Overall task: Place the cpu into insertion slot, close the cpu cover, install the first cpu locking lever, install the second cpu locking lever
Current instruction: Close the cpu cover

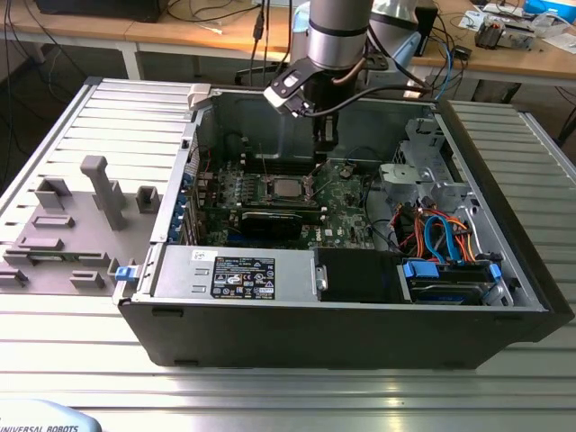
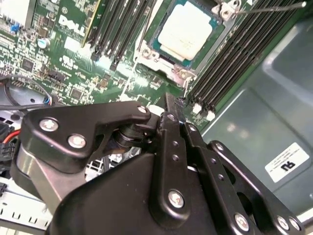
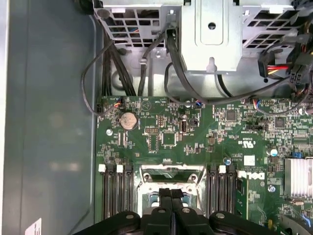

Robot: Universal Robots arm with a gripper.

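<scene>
Black two-finger gripper sits right up front in both wrist views, fingers pinched together with nothing between them, hanging over the green motherboard. Small square silver-topped cpu lies flat in the silver-rimmed insertion slot just past the fingertips, off toward the exterior view's left of the gripper. It's square, so no real long axis: metal top faces up, edges parallel to the long black memory slots flanking it.

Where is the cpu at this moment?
The cpu sits in the insertion slot on the green motherboard, mid-case in the exterior view, with black memory slots on either side in the second wrist view.
</scene>
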